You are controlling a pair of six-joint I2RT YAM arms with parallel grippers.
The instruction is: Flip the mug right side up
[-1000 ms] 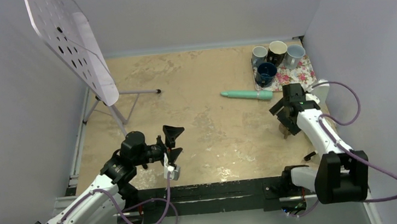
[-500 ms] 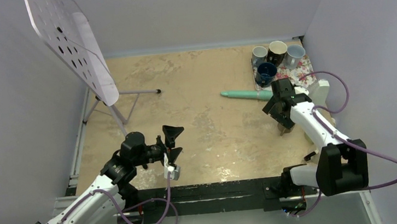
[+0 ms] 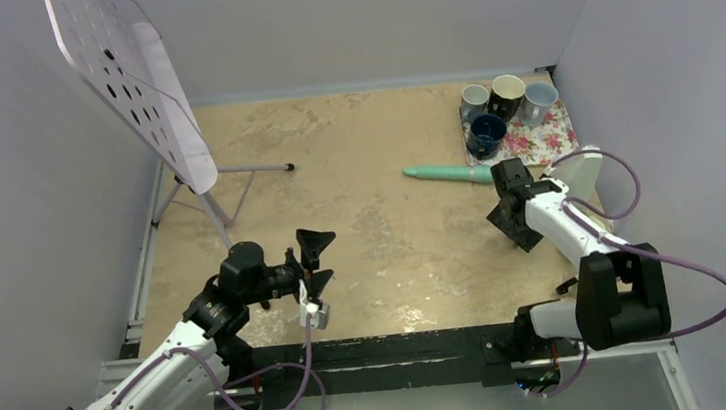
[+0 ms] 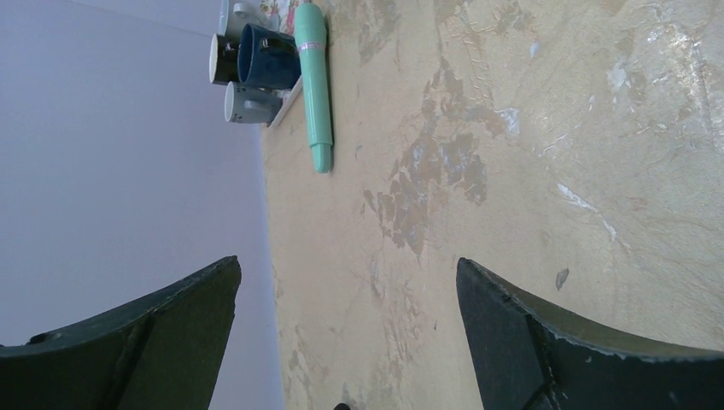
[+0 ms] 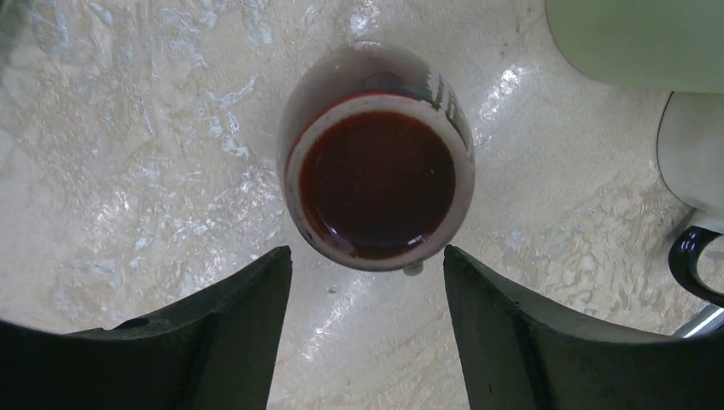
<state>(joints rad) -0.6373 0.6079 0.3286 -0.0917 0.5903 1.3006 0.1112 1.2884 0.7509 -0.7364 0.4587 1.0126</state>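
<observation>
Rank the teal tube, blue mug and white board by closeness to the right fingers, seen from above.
1. Teal tube, just beyond the right fingers, slightly left.
2. Blue mug, farther back on the right.
3. White board, far left.

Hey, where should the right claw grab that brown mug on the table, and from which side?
I'd grip across the round wall of the mug, just below the ringed end facing the right claw, coming down from above. That end points up, only a bit of the handle shows, and its open jaws line up either side.
</observation>
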